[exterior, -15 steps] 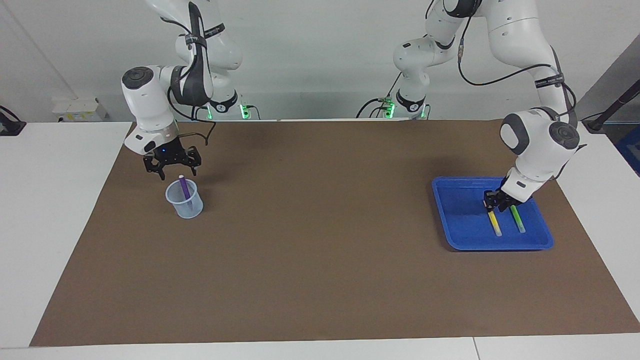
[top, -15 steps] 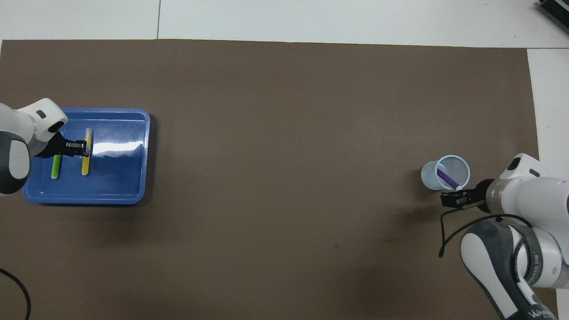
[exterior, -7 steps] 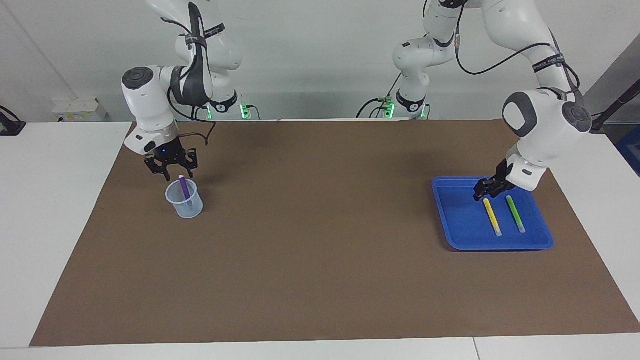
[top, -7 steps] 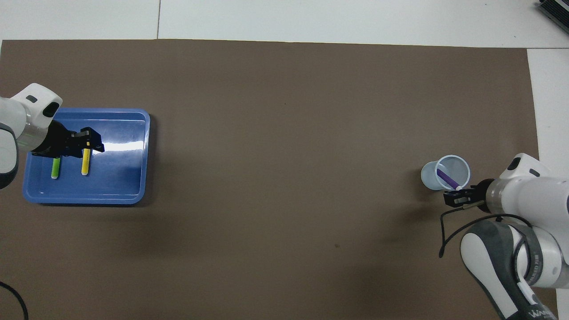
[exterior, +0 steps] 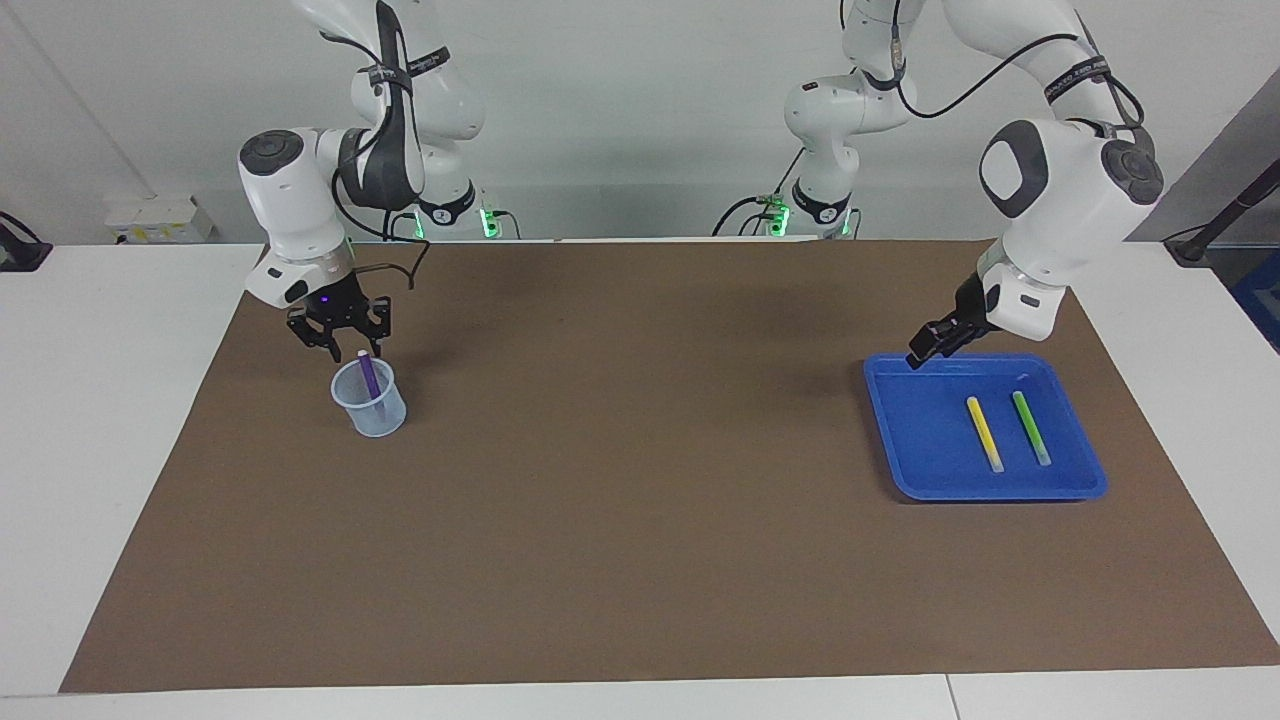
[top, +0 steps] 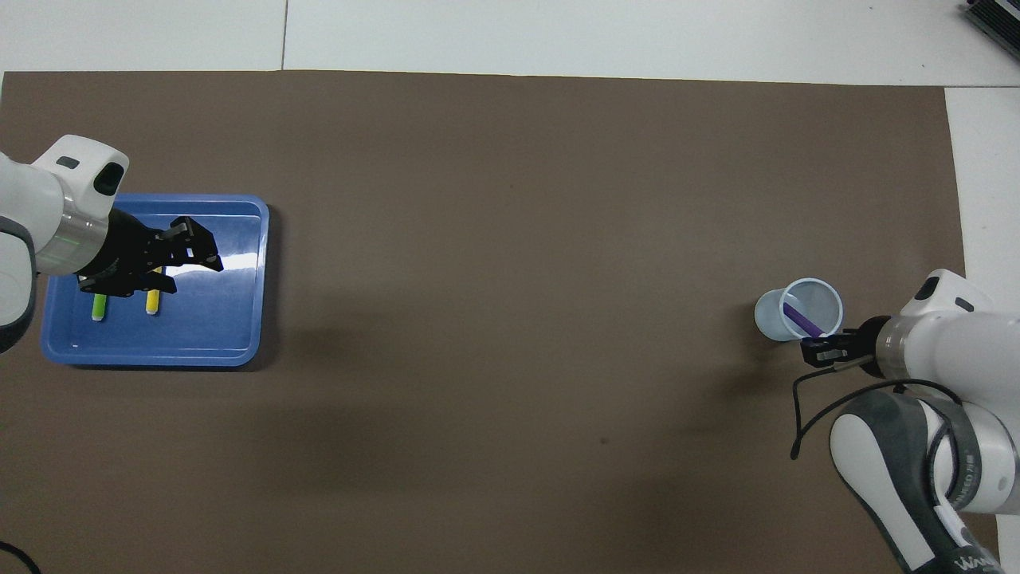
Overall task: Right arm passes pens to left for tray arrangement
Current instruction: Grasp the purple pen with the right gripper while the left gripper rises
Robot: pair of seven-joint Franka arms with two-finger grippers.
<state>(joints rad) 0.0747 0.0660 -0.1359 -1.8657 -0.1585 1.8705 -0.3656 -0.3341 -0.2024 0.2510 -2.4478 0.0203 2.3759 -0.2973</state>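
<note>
I read this as two thirds done: the yellow pen (exterior: pixel 984 433) and the green pen (exterior: pixel 1030 427) lie side by side, apart and roughly parallel, flat in the blue tray (exterior: pixel 905 470), which sits at the left arm's end of the table. What is left is the purple pen (exterior: pixel 370 377), which stands leaning in the translucent cup (exterior: pixel 370 405) well apart from the tray, at the right arm's end of the brown mat (exterior: pixel 640 500). The right gripper (exterior: pixel 341 345) hangs just over the cup with its fingers straddling the pen's pale cap; I cannot tell whether they have pinched the cap or only bracket it, since the fingertips merge with the cap in the facing view and the overhead view shows them edge-on beside the cup's rim. The left gripper (exterior: pixel 917 358) is raised over the tray, holding nothing, and from above its fingers stand visibly parted. So by my judgement one more pickup, one handover and one placement in the tray remain. From above, the left gripper covers the upper halves of both pens in the tray, so only their lower ends show there. How deep the purple pen sits in the cup is hard to make out through the cloudy wall.
</note>
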